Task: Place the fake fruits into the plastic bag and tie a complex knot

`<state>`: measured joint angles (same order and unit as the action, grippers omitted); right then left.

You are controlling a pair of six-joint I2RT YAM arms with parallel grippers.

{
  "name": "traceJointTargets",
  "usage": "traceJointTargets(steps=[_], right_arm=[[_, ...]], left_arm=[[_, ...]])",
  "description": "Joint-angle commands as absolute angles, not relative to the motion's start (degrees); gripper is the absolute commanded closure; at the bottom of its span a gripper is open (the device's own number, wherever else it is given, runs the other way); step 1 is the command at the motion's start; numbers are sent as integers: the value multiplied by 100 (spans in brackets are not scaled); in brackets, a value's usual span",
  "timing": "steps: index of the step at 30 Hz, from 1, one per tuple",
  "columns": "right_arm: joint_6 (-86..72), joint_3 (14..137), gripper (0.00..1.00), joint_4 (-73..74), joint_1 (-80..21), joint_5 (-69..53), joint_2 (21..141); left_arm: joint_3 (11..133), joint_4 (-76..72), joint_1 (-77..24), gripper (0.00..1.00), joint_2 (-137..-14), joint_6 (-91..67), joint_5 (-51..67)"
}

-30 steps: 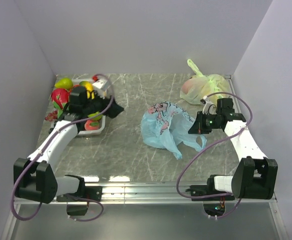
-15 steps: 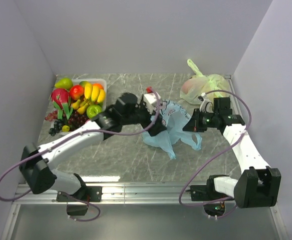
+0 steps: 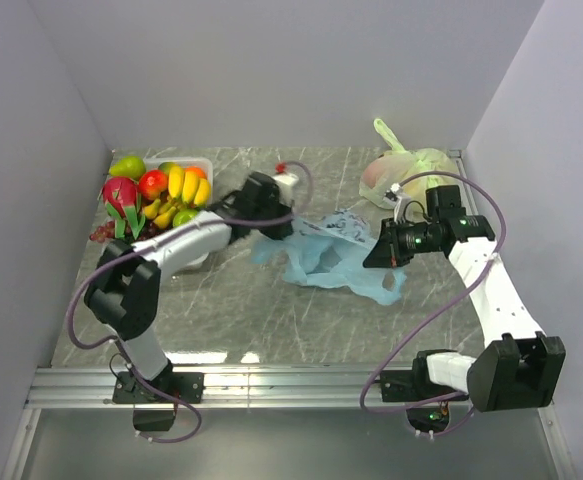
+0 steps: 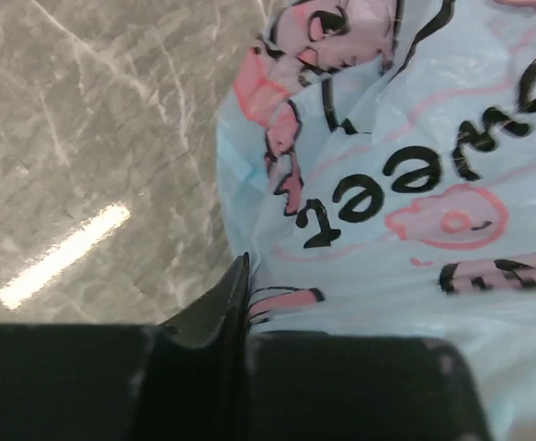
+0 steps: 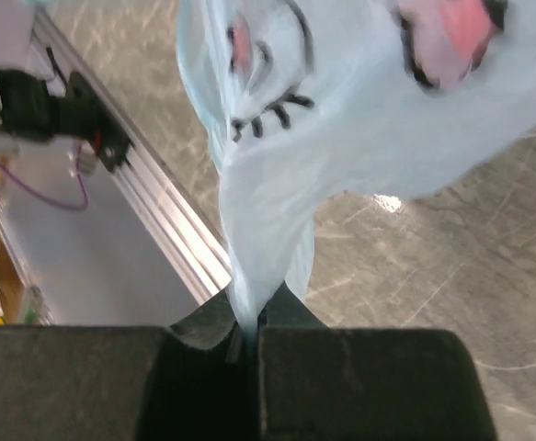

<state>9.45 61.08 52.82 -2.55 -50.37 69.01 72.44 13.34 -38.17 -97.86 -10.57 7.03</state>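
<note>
The fake fruits (image 3: 161, 200) lie heaped in a tray (image 3: 207, 163) at the counter's (image 3: 241, 310) far left. Mid-counter, the left hand (image 3: 276, 226) pinches the plastic bag's (image 3: 331, 262) left edge and the right hand (image 3: 376, 256) clamps its right edge. Draw them apart gently so the mouth gapes without tearing.

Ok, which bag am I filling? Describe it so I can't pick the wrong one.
On the grey marbled table, look right of the fruit tray. The crumpled light-blue bag lies there, pinched by the left gripper and the right gripper. Its pink cartoons and black lettering set it apart from the tied yellow-green bag at the far right.
</note>
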Motion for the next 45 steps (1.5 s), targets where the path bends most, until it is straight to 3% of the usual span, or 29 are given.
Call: traceJointTargets(steps=[1, 2, 5, 8, 9, 10, 11, 12, 15, 22, 28, 35, 38, 39, 41, 45], right_arm=[[2336, 6389, 100, 6354, -80, -5072, 7039], [2477, 6390, 100, 6372, -27, -4836, 7092], [2882, 6258, 100, 6224, 315, -4098, 7295], [2909, 6038, 99, 5723, 431, -3280, 7251], [2892, 6038, 91, 5661, 387, -3157, 7234], [2831, 6160, 66, 5599, 369, -3033, 7155], [2752, 6257, 53, 5573, 334, -2989, 7093], [2612, 6371, 26, 5537, 256, -2971, 7023], [2225, 6846, 8, 5099, -16, -2708, 6567], [1618, 7908, 5, 4298, -1342, -2443, 6362], [1696, 7455, 4, 3676, -2345, -2312, 6775], [1889, 6891, 4, 3226, -2997, -2241, 7268], [2012, 6654, 12, 3138, -3103, -2057, 7400], [2030, 6601, 24, 3138, -3103, -2022, 7470], [2022, 6478, 37, 3173, -3103, -1995, 7506], [1610, 6293, 100, 3234, -3103, -2284, 7418]], left_arm=[[7637, 1958, -2841, 98, -9694, -591, 2816], [7707, 2151, -2500, 100, -9703, -328, 3909], [7971, 3012, -2006, 100, -9712, 692, 5408], [8603, 4714, -1907, 100, -9983, 2061, 5993], [8770, 5111, -1925, 100, -10063, 2735, 6194], [8972, 5376, -1960, 100, -10194, 2881, 6257], [9052, 5770, -2047, 99, -10248, 2979, 6293], [9114, 5896, -2100, 100, -10283, 3154, 6319], [9228, 6021, -2363, 100, -10336, 3173, 6275], [9491, 5756, -2760, 99, -10441, 2610, 6187], [10194, 6871, -2804, 91, -10941, 3357, 6627], [10424, 7347, -2918, 88, -11144, 3858, 6601], [10494, 7557, -2909, 87, -11197, 4113, 6653], [10564, 7576, -2909, 86, -11206, 4244, 6662], [10608, 7576, -2874, 85, -11224, 4315, 6697], [10627, 6904, -2585, 79, -11145, 4002, 6724]])
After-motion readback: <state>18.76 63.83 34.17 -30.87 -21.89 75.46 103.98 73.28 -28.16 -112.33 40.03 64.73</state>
